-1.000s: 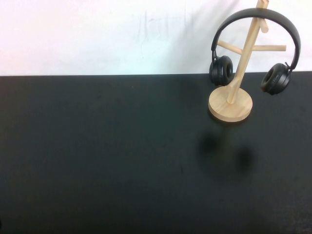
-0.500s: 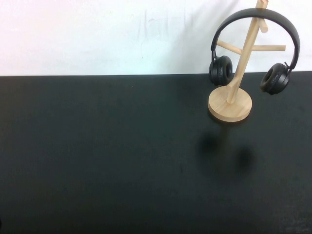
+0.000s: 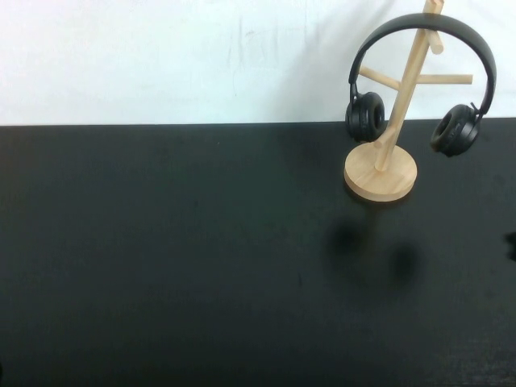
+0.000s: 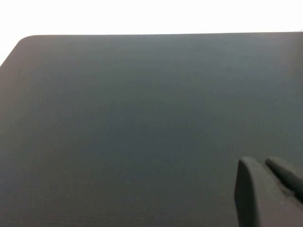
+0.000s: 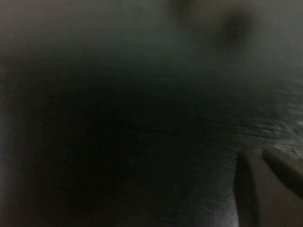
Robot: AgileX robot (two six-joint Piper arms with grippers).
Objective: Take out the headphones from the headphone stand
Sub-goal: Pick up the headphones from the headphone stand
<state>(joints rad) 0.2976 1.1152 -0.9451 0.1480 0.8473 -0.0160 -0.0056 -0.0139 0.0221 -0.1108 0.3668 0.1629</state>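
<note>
The black headphones (image 3: 423, 32) hang by their headband over the top of the light wooden headphone stand (image 3: 381, 173) at the back right of the black table. One ear cup (image 3: 365, 116) hangs to the left of the pole and the other (image 3: 455, 129) to its right. My left gripper (image 4: 260, 161) is shut and empty over bare table and does not show in the high view. My right gripper (image 5: 258, 153) is shut and empty, close above the table. A dark tip of the right arm (image 3: 511, 244) shows at the high view's right edge, nearer than the stand.
The black table (image 3: 201, 258) fills the view, with a white wall behind its far edge. The table's rounded far corner (image 4: 26, 40) shows in the left wrist view. The stand's shadow (image 3: 375, 254) lies just in front of its base.
A dark tip of the right arm has come into the high view at the right edge. The headphones and stand have not moved.
</note>
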